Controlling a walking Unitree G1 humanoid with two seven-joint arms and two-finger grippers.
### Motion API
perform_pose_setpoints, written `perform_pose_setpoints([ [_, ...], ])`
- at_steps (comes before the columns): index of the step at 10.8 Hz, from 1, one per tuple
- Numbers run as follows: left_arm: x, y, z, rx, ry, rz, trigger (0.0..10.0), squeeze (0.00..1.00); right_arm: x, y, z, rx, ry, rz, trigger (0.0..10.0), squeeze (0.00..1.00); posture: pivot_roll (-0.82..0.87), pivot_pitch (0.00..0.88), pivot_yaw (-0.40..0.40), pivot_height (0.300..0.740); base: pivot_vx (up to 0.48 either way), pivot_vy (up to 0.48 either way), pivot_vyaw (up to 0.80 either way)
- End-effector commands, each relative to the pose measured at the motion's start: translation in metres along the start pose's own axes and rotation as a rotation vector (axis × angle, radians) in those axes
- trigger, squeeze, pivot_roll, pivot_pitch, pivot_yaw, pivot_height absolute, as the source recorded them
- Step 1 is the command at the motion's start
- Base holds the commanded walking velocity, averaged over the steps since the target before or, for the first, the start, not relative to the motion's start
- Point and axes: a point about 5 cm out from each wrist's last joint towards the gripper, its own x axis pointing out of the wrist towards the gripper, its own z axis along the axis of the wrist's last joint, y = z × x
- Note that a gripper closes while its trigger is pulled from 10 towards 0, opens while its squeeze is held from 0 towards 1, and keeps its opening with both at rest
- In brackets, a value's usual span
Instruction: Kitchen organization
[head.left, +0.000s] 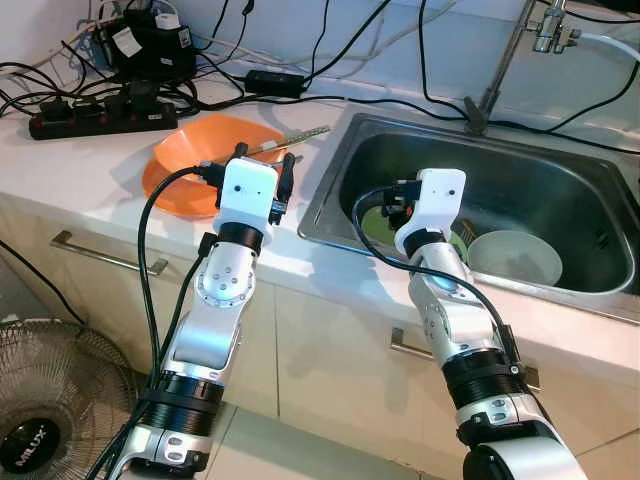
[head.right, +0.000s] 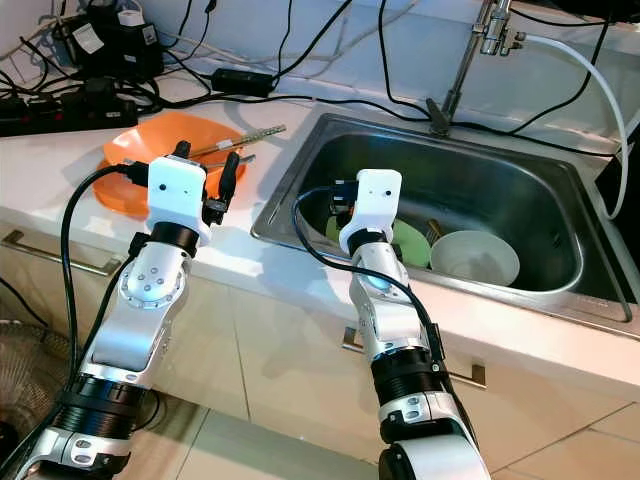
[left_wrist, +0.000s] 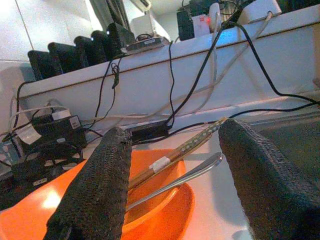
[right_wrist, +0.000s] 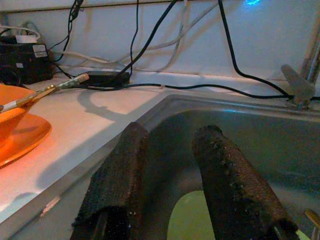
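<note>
Down in the stainless steel sink (head.left: 560, 190), a round white bowl (head.left: 515, 257) sat on the basin floor, and just beside it lay a pale green plate (head.right: 412, 243), partly hidden behind the right arm. Over on the white table (head.left: 90, 170), an orange plastic bowl (head.left: 215, 145) rested on an orange plate (head.left: 170, 190), and inside that bowl leaned a pair of patterned chopsticks (left_wrist: 192, 145) and a slim metal utensil handle (left_wrist: 192, 172), their ends poking out over the rim toward the sink. At the back of the table sprawled a black power strip (head.left: 100, 118) and a tangle of black cables (head.left: 300, 90), with a black adapter box (head.left: 145, 45) behind them. The metal tap (head.left: 505, 60) rose at the far edge of the sink. A floor fan (head.left: 40, 400) stood low at the robot's left, in front of the cabinet.

The left gripper (left_wrist: 175, 190) hovered over the near side of the orange bowl, fingers spread wide, holding nothing, the chopsticks and handle lying between its fingers in the wrist view. The right gripper (right_wrist: 172, 185) hung above the sink's left rim, fingers parted, empty, with the green plate just below.
</note>
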Motion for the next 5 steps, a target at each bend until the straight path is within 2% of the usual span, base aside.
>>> perform_pose_setpoints([
  [1, 0.0034, -0.0009, 0.0053, 0.001, -0.013, -0.007, 10.0, 0.00, 0.0011, -0.0025, 0.0020, -0.003, -0.005, -0.013, 10.0, 0.00, 0.14, 0.029, -0.054, 0.740, 0.281, 0.000, 0.00],
  [4, 0.0035, 0.0000, 0.0057, 0.002, -0.014, -0.002, 10.0, 0.00, 0.0011, -0.0010, 0.0014, -0.009, -0.002, -0.007, 10.0, 0.00, 0.15, 0.029, -0.053, 0.740, 0.287, 0.000, 0.47],
  [5, 0.0036, 0.0002, 0.0057, 0.002, -0.014, -0.001, 10.0, 0.00, 0.0010, -0.0007, 0.0013, -0.006, -0.002, -0.006, 10.0, 0.00, 0.15, 0.029, -0.053, 0.740, 0.289, 0.000, 0.00],
])
